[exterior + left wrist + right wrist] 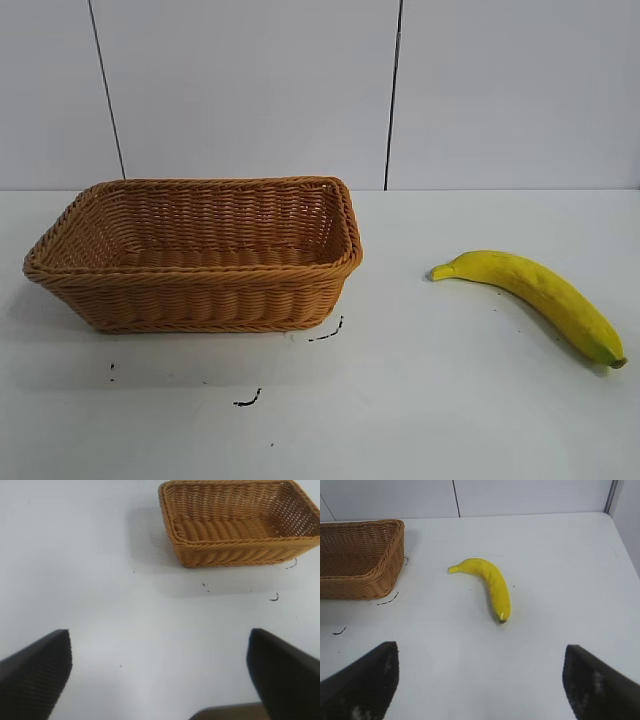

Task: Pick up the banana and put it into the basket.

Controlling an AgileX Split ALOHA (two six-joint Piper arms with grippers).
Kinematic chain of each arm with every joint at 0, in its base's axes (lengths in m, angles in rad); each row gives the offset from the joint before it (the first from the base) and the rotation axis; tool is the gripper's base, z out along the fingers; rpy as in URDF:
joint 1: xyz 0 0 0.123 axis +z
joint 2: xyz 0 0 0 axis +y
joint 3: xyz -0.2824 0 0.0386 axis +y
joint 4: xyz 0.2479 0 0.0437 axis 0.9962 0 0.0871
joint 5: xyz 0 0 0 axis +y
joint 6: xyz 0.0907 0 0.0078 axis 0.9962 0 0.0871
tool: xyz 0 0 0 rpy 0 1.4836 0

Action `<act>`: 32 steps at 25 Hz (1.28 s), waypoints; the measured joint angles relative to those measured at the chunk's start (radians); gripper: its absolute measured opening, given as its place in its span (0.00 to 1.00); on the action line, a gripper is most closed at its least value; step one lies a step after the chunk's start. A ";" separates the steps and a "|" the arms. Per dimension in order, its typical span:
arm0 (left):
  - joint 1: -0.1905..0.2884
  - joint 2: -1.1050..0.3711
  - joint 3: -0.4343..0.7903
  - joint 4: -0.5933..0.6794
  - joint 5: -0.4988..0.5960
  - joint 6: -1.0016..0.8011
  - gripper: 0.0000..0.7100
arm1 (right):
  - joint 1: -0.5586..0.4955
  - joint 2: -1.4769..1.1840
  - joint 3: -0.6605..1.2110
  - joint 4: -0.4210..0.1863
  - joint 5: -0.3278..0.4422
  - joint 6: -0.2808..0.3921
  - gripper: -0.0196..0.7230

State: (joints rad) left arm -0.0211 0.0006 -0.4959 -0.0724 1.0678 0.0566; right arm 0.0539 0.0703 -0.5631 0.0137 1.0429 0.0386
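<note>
The yellow banana [535, 292] lies flat on the white table at the right; it also shows in the right wrist view [490, 584]. The light brown wicker basket [200, 290] stands empty at the left, also seen in the left wrist view [235, 547] and at the edge of the right wrist view [355, 582]. My right gripper [480, 680] is open and empty, above the table, well short of the banana. My left gripper [160, 675] is open and empty, apart from the basket. Neither gripper shows in the exterior view.
Small black marks [248, 400] lie on the white table [400, 400] in front of the basket. A white panelled wall [300, 90] stands behind the table. The table's far edge and a wall corner show in the right wrist view [612, 510].
</note>
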 joint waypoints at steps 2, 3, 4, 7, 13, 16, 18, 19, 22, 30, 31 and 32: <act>0.000 0.000 0.000 0.000 0.000 0.000 0.97 | 0.000 0.098 -0.055 -0.014 0.003 0.000 0.82; 0.000 0.000 0.000 0.000 0.000 0.000 0.97 | 0.000 0.161 -0.090 -0.021 0.008 -0.001 0.81; 0.000 0.000 0.000 0.000 0.000 0.000 0.97 | 0.000 0.230 -0.126 -0.025 0.013 -0.004 0.81; 0.000 0.000 0.000 0.000 0.000 0.000 0.97 | 0.000 0.437 -0.229 -0.031 0.028 -0.011 0.81; 0.000 0.000 0.000 0.000 0.000 0.000 0.97 | 0.000 0.829 -0.419 -0.034 0.017 -0.053 0.84; 0.000 0.000 0.000 0.000 0.000 0.000 0.97 | 0.000 1.007 -0.506 -0.035 0.007 -0.092 0.93; 0.000 0.000 0.000 0.000 0.000 0.000 0.97 | 0.000 1.126 -0.568 -0.034 -0.008 -0.108 0.95; 0.000 0.000 0.000 0.000 0.000 0.000 0.97 | 0.000 1.183 -0.594 -0.034 -0.012 -0.112 0.95; 0.000 0.000 0.000 0.000 0.000 0.000 0.97 | 0.000 1.335 -0.685 -0.026 -0.016 -0.116 0.96; 0.000 0.000 0.000 0.000 0.000 0.000 0.97 | 0.000 1.692 -0.856 -0.022 -0.023 -0.183 0.96; 0.000 0.000 0.000 0.000 0.000 0.000 0.97 | 0.000 1.722 -0.869 -0.022 -0.030 -0.219 0.96; 0.000 0.000 0.000 0.000 0.000 0.000 0.97 | 0.000 1.756 -0.877 -0.022 -0.040 -0.259 0.96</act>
State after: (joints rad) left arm -0.0211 0.0006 -0.4959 -0.0724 1.0678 0.0566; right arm 0.0539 1.8262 -1.4405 -0.0078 1.0032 -0.2201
